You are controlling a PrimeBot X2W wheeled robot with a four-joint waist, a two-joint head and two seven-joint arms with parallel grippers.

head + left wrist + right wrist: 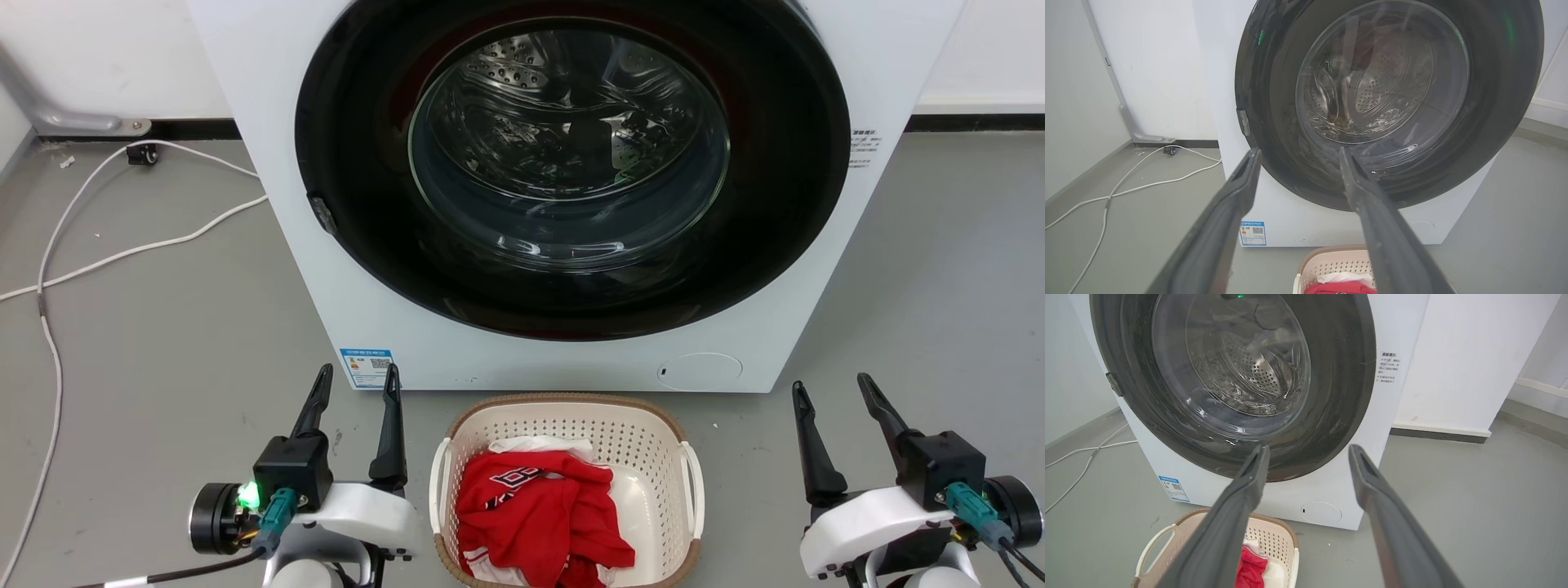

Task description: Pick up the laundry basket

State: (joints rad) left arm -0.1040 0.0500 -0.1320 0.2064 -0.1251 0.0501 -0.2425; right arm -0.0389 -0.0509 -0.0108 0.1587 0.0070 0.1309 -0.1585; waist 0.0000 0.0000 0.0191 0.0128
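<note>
The left gripper (359, 371) at seven o'clock and the right gripper (831, 382) at five are held empty, fingers spread, flanking the laundry basket (563, 399), which is set on the floor (163, 327) at six o'clock before the washing machine (245, 82), its handles (695, 488) ungrasped and the whole lift judged yet to be done.

The head camera looks down and forward from close above onto the washer (506, 363) and basket (620, 437). The wrist cameras sit lower, left and right, facing the washer front; all three share washer and basket
</note>
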